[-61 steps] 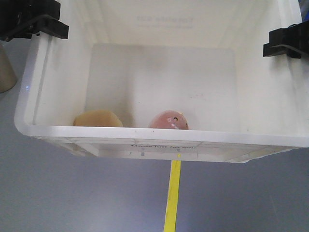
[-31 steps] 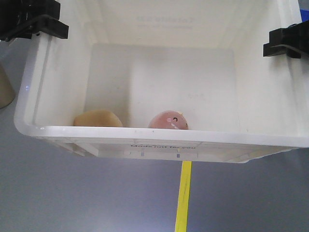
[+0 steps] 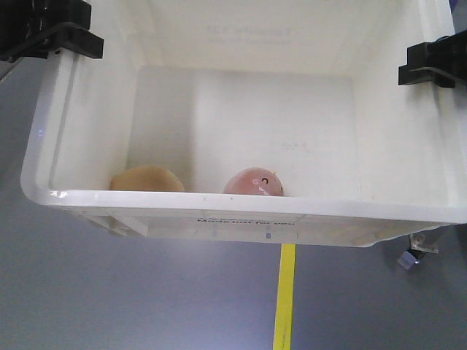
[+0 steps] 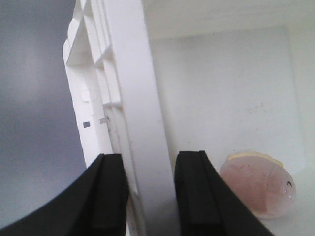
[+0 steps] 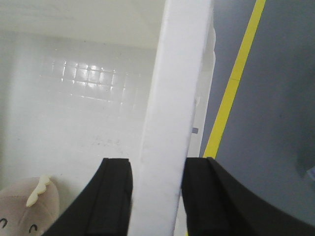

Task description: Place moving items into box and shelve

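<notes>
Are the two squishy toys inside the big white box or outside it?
Inside. The yellow toy and the pink toy both sit on the bottom of the box, by its near wall.

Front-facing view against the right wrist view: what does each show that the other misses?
Front-facing only: the cream-yellow toy, the left gripper on the rim of the white tote, and the black lettering on its near rim. Right wrist only: the jaws of the right gripper close up, one either side of the side wall. Both: the tote, the pink toy and the yellow floor line.
</notes>
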You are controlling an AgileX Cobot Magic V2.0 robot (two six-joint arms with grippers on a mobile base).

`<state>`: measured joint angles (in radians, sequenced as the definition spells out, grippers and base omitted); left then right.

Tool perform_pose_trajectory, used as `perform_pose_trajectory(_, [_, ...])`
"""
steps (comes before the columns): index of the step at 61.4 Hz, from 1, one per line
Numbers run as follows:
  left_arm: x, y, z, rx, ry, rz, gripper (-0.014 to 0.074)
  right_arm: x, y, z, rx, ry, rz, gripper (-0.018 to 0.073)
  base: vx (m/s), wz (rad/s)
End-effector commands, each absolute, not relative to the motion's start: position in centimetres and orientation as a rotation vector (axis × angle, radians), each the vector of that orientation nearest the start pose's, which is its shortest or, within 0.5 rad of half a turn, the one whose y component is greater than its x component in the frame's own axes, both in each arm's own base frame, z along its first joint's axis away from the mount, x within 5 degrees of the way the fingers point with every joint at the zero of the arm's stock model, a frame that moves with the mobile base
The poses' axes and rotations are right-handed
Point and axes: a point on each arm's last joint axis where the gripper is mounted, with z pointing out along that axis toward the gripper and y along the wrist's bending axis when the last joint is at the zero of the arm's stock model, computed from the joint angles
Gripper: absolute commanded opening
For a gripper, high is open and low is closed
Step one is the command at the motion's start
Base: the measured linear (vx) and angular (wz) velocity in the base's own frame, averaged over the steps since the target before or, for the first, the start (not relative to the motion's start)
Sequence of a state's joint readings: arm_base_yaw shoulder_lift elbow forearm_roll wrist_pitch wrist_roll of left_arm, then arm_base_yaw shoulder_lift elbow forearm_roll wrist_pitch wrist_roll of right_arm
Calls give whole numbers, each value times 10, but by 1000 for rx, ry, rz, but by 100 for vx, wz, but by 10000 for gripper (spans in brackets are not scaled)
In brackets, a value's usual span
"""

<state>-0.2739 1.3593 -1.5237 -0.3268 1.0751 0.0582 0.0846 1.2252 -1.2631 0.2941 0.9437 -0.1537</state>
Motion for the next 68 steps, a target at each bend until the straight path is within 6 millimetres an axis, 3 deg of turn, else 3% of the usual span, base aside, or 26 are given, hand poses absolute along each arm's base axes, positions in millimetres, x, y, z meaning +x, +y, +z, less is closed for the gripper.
perform_pose_trajectory(1, [245,-108,465,312,2145,-694,-6,241,48,423,-151,2152,430,-6,44,-4])
perform_pose_trajectory(68, [245,-108,465,312,2146,-694,-6,241,48,423,-150,2152,432,-6,44,-6])
